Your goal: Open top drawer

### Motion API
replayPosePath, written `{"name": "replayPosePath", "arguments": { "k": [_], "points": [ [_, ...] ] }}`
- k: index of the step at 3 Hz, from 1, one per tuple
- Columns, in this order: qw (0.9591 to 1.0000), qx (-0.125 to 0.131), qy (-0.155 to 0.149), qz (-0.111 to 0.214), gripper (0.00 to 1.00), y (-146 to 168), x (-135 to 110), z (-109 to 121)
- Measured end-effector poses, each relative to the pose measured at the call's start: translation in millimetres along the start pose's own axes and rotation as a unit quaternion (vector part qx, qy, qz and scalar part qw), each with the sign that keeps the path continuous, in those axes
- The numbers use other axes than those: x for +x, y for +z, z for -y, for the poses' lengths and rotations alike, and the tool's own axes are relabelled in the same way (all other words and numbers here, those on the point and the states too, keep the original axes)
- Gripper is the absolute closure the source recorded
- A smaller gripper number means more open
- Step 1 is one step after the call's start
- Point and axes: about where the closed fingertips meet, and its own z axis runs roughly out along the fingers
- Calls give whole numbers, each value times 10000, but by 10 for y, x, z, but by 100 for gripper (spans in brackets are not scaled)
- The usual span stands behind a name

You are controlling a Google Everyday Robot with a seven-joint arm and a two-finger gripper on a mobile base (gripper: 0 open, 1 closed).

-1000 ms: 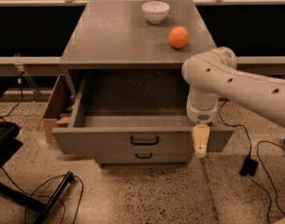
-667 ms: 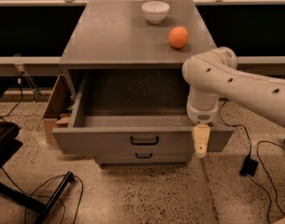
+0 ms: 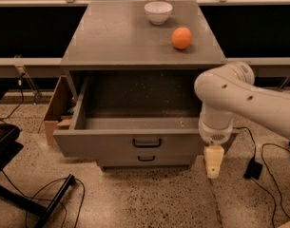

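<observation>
Camera view gives you the top drawer [image 3: 101,144] standing well out of the grey table [image 3: 116,42], its deep speckled interior open to sight and its black loop handle [image 3: 147,142] facing the floor side. By that, the task looks done or nearly so.

Your end effector [image 3: 213,163] hangs pointing down just off the drawer's right front corner, clear of the handle and lower than the drawer front. I cannot tell how far open it is; nothing shows in its hold.

Mind the risks from here. The white arm [image 3: 230,99] crosses right over that same corner, so a careless lift or swing inward could knock the drawer front and push it partway shut or skew it. Pulling further could, I judge, run the drawer off its travel. A jolt to the drawer may also set the orange [image 3: 182,38] above it rolling. Beyond the drawer's right side a black cable [image 3: 268,151] lies where a retreat could snag it.
</observation>
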Motion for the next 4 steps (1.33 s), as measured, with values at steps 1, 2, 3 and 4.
{"name": "replayPosePath", "arguments": {
  "k": [1, 2, 3, 4],
  "points": [
    [9995, -265, 42, -155, 46, 62, 116, -348],
    [9995, -265, 42, -155, 69, -13, 123, -347],
    [9995, -265, 42, -155, 92, -58, 132, -321],
    [9982, -380, 277, -367, 100, -106, 344, -626]
  ]
}}
